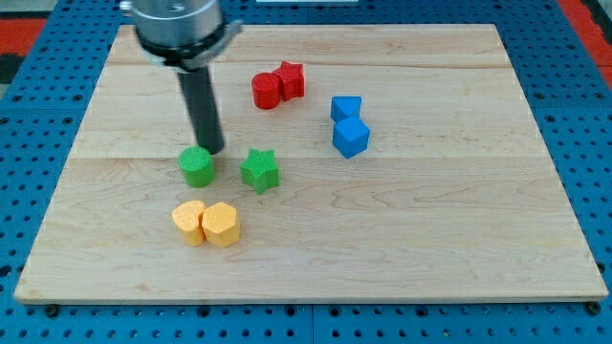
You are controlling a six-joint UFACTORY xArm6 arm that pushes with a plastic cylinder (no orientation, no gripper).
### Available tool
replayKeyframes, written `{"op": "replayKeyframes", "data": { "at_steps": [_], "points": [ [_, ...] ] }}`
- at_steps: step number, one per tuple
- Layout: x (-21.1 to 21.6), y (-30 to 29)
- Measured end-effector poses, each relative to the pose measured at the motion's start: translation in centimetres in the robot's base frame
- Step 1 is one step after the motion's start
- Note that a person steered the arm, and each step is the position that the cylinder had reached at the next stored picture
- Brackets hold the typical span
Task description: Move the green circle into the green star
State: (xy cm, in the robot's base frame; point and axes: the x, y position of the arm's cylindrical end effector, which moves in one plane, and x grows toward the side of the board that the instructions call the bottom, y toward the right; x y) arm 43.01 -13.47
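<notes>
The green circle sits left of centre on the wooden board. The green star lies a short gap to its right, not touching it. My tip is down at the board just above and slightly right of the green circle, close to its upper right edge, and up-left of the green star.
Two yellow blocks touch each other below the green circle. A red circle and red star touch near the top centre. Two blue blocks sit touching right of centre. A blue pegboard surrounds the board.
</notes>
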Motion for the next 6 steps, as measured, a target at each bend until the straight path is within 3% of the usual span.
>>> {"op": "replayKeyframes", "data": {
  "at_steps": [1, 2, 3, 6],
  "points": [
    [-0.5, -4.4],
    [1.0, -5.3],
    [2.9, -2.8],
    [2.4, 1.1]
  ]
}}
